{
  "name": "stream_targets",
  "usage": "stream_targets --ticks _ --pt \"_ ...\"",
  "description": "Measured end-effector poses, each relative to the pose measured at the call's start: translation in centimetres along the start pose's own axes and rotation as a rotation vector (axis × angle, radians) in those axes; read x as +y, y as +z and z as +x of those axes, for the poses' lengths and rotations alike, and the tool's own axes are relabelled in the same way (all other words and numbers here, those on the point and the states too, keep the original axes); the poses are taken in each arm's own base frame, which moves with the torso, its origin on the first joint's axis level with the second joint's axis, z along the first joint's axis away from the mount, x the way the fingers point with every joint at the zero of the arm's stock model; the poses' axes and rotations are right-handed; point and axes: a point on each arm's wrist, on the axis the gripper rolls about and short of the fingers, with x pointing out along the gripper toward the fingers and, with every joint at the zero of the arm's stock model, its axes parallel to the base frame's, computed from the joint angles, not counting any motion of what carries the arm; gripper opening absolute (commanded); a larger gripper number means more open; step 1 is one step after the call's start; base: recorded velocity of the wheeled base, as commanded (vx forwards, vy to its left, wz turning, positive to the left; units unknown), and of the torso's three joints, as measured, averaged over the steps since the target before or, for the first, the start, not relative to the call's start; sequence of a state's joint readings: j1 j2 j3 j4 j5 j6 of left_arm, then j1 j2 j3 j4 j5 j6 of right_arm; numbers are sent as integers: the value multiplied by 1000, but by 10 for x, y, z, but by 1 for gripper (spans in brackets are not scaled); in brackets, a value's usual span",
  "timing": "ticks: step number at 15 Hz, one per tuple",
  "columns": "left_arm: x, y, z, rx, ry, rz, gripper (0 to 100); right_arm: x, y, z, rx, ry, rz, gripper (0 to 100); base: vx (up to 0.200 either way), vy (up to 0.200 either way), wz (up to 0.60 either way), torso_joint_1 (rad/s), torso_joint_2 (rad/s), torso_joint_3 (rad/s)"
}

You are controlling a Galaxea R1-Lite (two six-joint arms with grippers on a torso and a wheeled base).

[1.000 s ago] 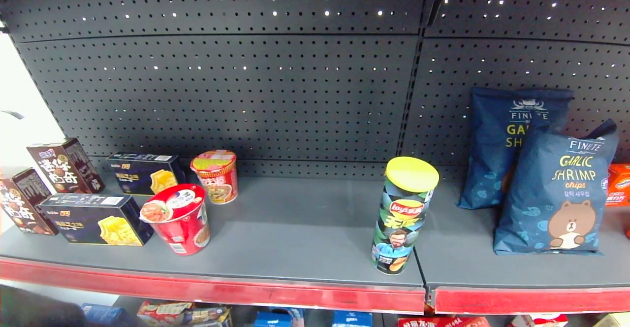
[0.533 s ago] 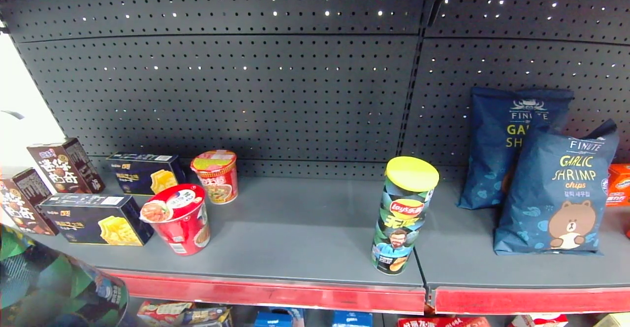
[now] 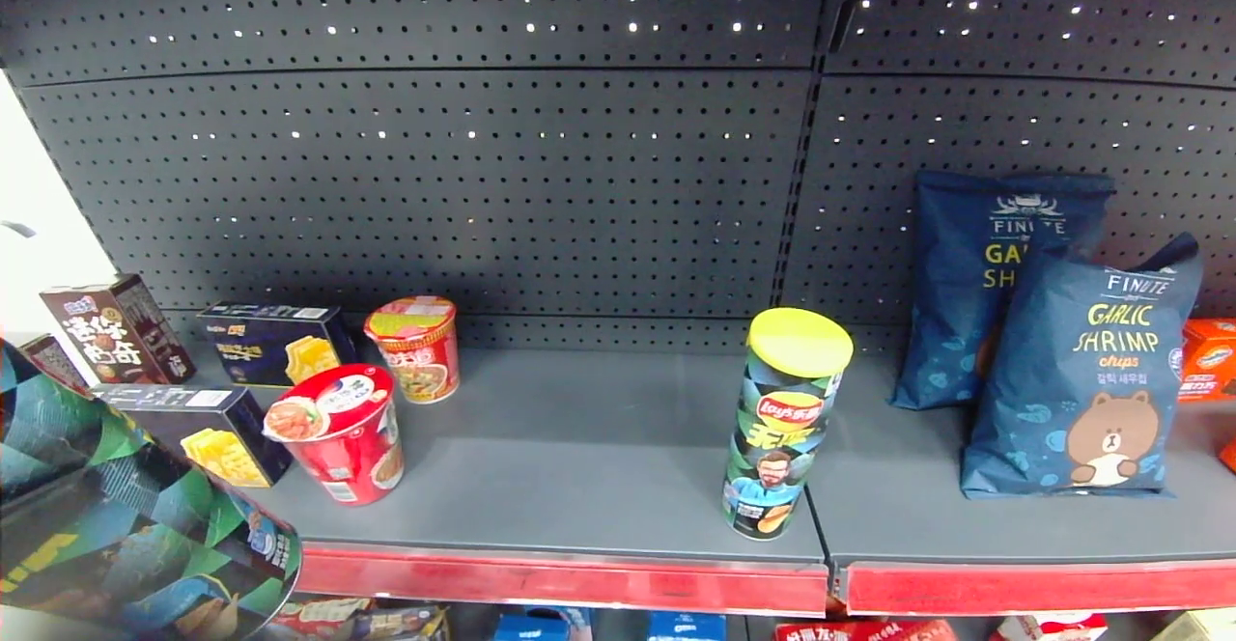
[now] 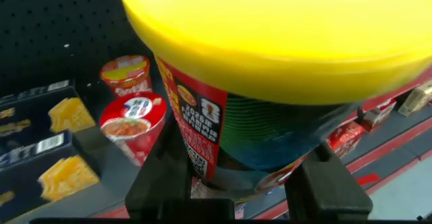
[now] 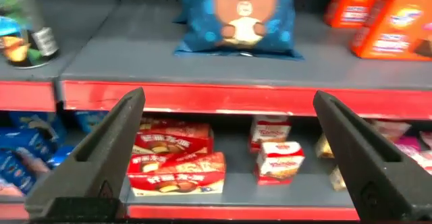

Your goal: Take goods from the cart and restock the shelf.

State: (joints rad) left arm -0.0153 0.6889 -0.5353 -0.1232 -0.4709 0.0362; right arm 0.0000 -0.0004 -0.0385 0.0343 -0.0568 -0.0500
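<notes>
A chips can with a green and black pattern lies tilted at the lower left of the head view, in front of the shelf's red front edge. In the left wrist view its yellow lid is close up, and my left gripper is shut on the can's body, one finger on each side. A matching chips can stands upright on the shelf near the panel seam. My right gripper is open and holds nothing, level with the red shelf edge.
Two red noodle cups, dark blue boxes and brown boxes crowd the shelf's left. Blue shrimp chips bags and an orange box stand at the right. Bare shelf lies between the cups and the standing can. Snack boxes fill the lower shelf.
The held chips can has come up from the lower left, rising and moving right until it covers the leftmost boxes. The head view has shifted slightly.
</notes>
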Motion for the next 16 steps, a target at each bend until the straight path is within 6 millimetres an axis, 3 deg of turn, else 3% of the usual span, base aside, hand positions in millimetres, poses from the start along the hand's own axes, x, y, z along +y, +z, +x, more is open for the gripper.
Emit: stream_targets --ticks 2,5,11,13,16 --pt "1 -1 1 9 1 -5 0 0 0 0 1 2 0 100 0 0 0 0 0 0" --pt "1 -1 3 13 -3 -6 0 0 0 0 -1 2 4 100 0 0 -600 -5 1 1" --pt "3 -3 17 62 -104 -35 0 0 0 0 -1 3 6 100 0 0 0 0 0 0" --pt "7 1 32 59 -133 -31 0 0 0 0 0 3 6 100 0 0 0 0 0 0" --pt "23 8 75 21 -145 -10 0 0 0 0 -1 1 5 100 0 0 0 0 0 0"
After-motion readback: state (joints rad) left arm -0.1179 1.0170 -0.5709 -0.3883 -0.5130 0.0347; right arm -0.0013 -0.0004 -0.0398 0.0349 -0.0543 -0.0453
